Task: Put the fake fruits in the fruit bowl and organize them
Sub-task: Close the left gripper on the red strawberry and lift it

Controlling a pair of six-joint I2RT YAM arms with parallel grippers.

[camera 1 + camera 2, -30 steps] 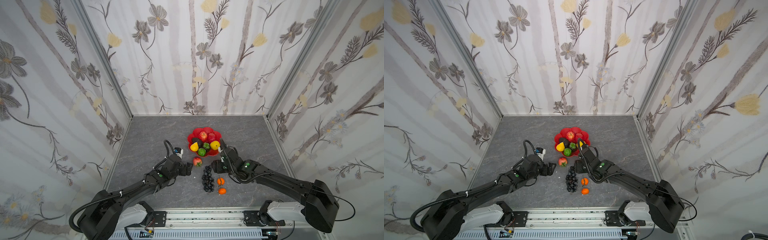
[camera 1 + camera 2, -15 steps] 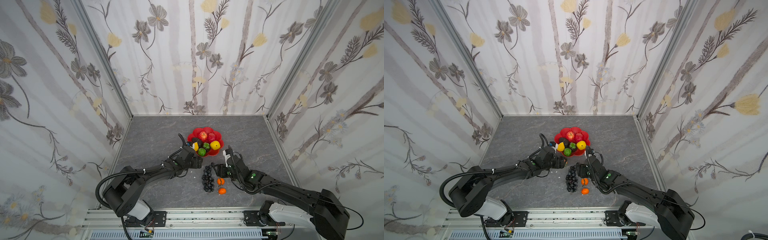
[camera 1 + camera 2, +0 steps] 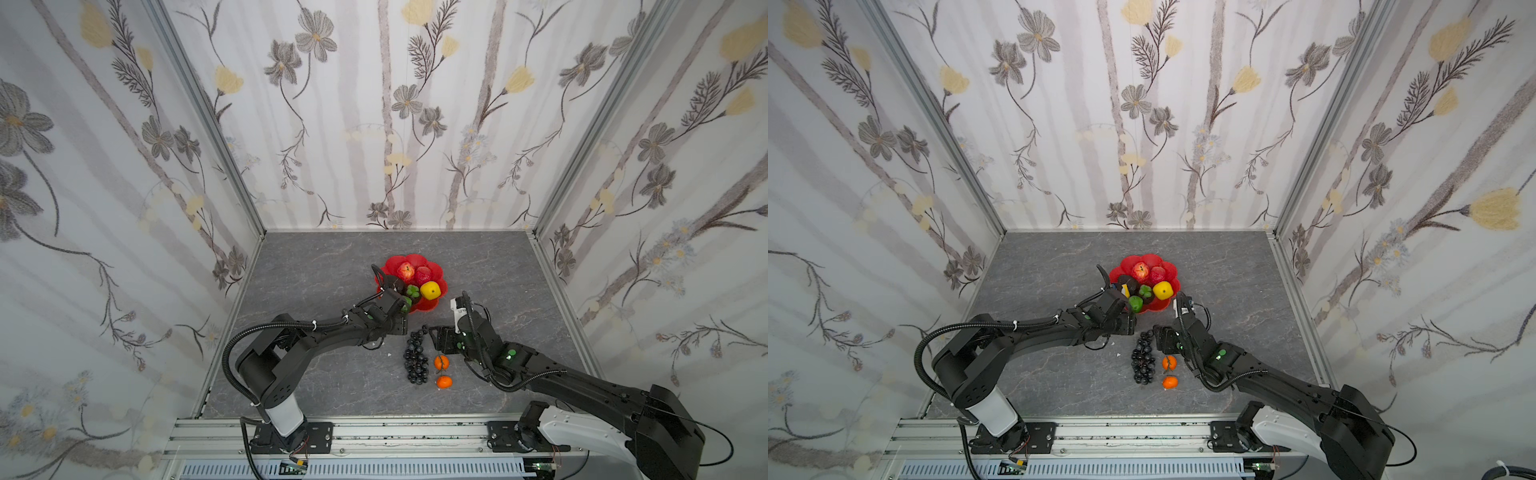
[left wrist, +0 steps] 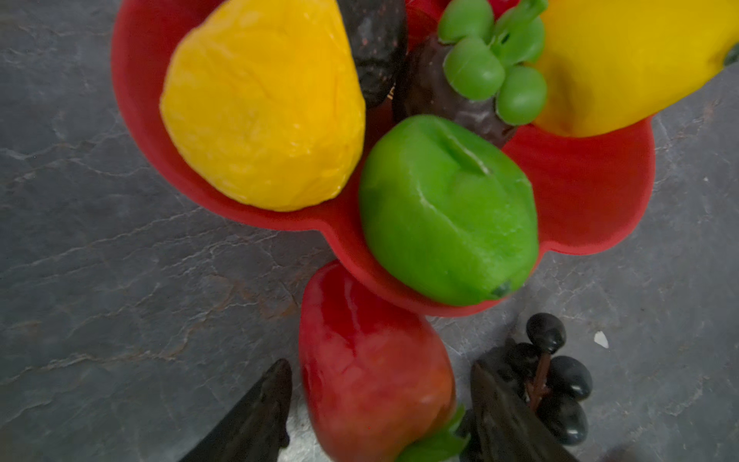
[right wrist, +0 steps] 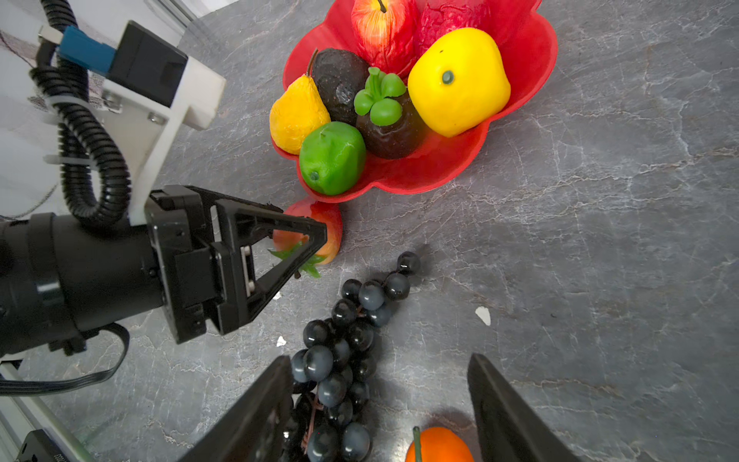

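The red fruit bowl [image 3: 430, 306] [image 5: 524, 56] holds several fake fruits: a red apple, a yellow pear [image 4: 264, 104], a green apple [image 4: 448, 208] and a round yellow fruit [image 3: 1163, 289]. A red fruit [image 4: 372, 360] with a green leaf lies on the table against the bowl's near rim. My left gripper [image 4: 380, 366] [image 3: 404, 311] is open, one finger on each side of this fruit with thin gaps. My right gripper [image 5: 380, 357] [image 3: 437, 337] is open low over the black grape bunch [image 5: 344, 340] [image 3: 417, 359] and an orange [image 5: 438, 446]. Both top views hide the red fruit.
Two small oranges [image 3: 441, 363] [image 3: 444, 381] lie right of the grapes. White crumbs [image 5: 483, 315] dot the grey stone tabletop [image 3: 324, 270]. Flowered walls close the left, back and right sides. A metal rail [image 3: 374, 432] runs along the front edge.
My left arm reached forward to the red fruit by the bowl and its jaws narrowed around it. My right gripper drew back slightly from the bowl, staying over the grapes and oranges.
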